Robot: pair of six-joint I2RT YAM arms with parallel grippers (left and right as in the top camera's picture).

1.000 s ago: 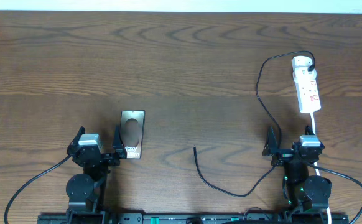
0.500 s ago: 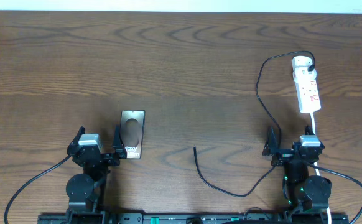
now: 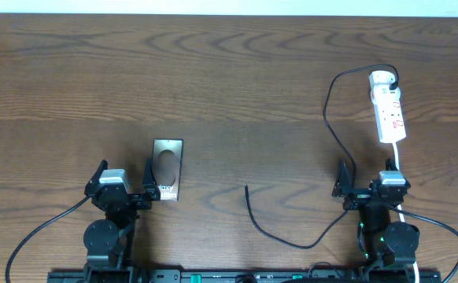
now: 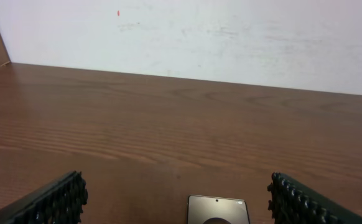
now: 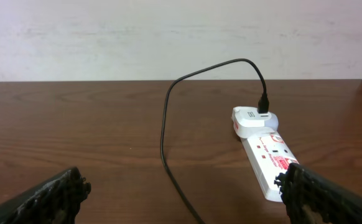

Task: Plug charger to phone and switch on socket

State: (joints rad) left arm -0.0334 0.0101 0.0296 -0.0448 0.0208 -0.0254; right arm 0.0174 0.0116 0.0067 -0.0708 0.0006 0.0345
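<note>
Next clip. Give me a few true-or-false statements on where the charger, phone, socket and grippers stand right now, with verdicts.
1. The tip of the charger is plugged into the phone. False: the tip lies on the table, apart from the phone.
2. The charger's other end sits at the rounded end of the socket. True.
3. The left gripper and the right gripper are both open and empty. True.
4. The phone lies just ahead of the right gripper. False: it lies by the left gripper.

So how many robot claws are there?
2. The left gripper is front left, by the phone; the right gripper is front right, just below the socket.
</note>
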